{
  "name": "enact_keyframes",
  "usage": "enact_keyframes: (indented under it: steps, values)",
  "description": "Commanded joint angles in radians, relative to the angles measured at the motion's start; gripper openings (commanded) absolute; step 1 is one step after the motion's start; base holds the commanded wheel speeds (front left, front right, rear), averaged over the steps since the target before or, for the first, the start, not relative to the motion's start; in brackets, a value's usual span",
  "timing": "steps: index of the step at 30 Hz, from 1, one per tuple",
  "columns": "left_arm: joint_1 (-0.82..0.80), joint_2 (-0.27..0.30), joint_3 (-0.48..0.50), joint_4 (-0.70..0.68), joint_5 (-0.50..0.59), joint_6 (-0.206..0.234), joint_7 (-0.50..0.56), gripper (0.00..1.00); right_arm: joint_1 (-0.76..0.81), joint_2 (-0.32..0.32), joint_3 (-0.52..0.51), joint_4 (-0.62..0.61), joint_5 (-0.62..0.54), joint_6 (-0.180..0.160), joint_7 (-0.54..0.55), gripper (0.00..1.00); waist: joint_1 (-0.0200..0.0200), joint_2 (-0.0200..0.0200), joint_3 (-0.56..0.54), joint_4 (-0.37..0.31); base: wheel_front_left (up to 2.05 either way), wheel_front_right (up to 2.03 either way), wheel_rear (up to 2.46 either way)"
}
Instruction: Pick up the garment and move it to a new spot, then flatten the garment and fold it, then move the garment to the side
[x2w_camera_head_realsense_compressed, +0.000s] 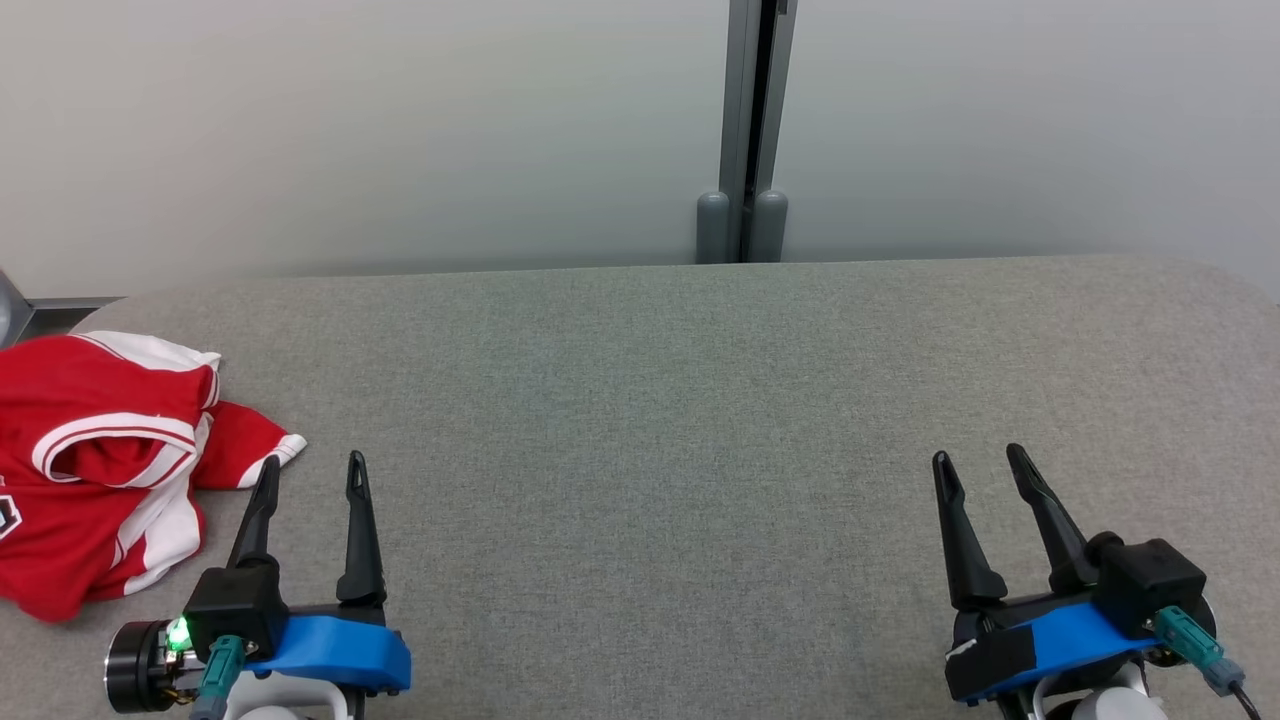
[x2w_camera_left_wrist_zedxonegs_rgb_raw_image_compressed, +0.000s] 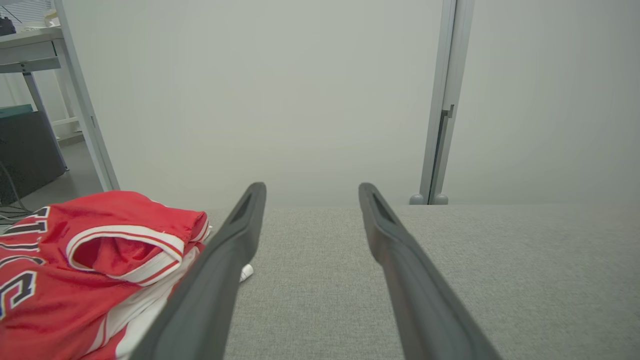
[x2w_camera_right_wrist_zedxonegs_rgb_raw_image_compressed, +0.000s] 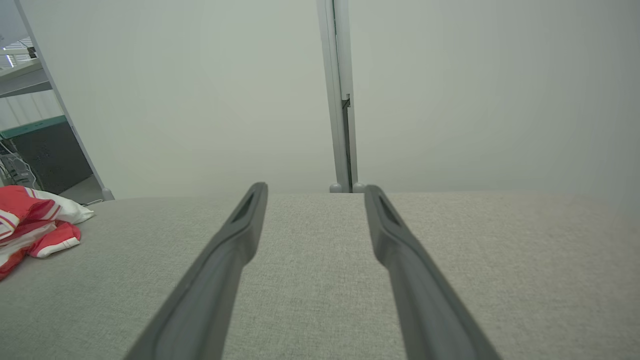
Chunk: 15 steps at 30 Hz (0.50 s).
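The garment is a red jersey with white trim, lying crumpled at the left edge of the grey table. My left gripper stands open just right of it, its left fingertip close to a red sleeve. In the left wrist view the garment lies left of my open left gripper, partly behind the left finger. At the lower right of the head view my right gripper is open over bare table. The right wrist view has the garment far left of the open right gripper.
A pale wall with a grey vertical post stands right behind the table's far edge. The table's left corner is rounded, with the floor and dark furniture beyond it. Bare grey fabric spreads between and ahead of the two grippers.
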Motion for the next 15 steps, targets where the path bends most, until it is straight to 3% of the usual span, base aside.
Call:
enact_keyframes:
  steps: [1,15]
  values:
    - [-0.011,0.004,0.000,0.004,0.011,0.000,-0.010,1.00,-0.007,-0.006,-0.001,0.004,-0.019,0.000,-0.011,1.00,0.0001,-0.0001,0.000,0.000,0.00,0.00,0.00]
    - [-0.012,0.002,0.001,0.023,0.006,-0.008,-0.017,1.00,-0.008,-0.006,0.005,0.035,0.004,0.000,-0.017,1.00,0.0001,-0.0001,-0.003,0.003,0.00,0.00,0.00]
